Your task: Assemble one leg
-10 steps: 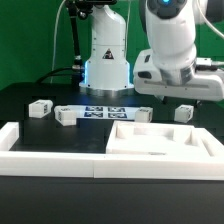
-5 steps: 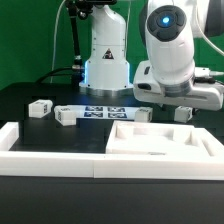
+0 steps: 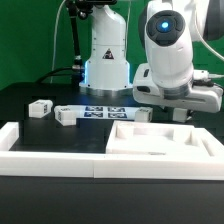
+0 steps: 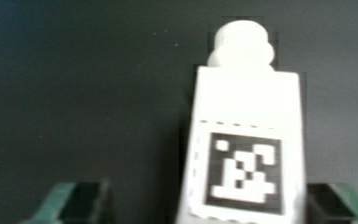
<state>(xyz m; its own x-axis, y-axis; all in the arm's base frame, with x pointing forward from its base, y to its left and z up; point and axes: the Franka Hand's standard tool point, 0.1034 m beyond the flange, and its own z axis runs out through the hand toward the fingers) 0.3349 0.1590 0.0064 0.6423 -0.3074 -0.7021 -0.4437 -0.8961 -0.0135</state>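
In the wrist view a leg (image 4: 247, 130), a short white post with a black-and-white tag and a round peg at its far end, lies on the black table between my fingers. The gripper (image 4: 211, 205) is open, one finger (image 4: 78, 200) on each side of the leg with a dark gap only on the left. In the exterior view the gripper (image 3: 179, 106) hangs low over that leg (image 3: 183, 114) at the exterior view's right, behind the large panel. Three other legs lie at the left (image 3: 40, 107), beside it (image 3: 66, 116), and at the middle (image 3: 143, 114).
The marker board (image 3: 100, 111) lies in the middle of the black table. A large white tray-like panel (image 3: 160, 142) stands in front of the gripper. A thick white rim (image 3: 45, 152) runs along the front. The robot's base (image 3: 105, 55) stands at the back.
The arm has come down and shifted a little toward the exterior view's left, lowering the gripper over the right-hand leg, which now shows less.
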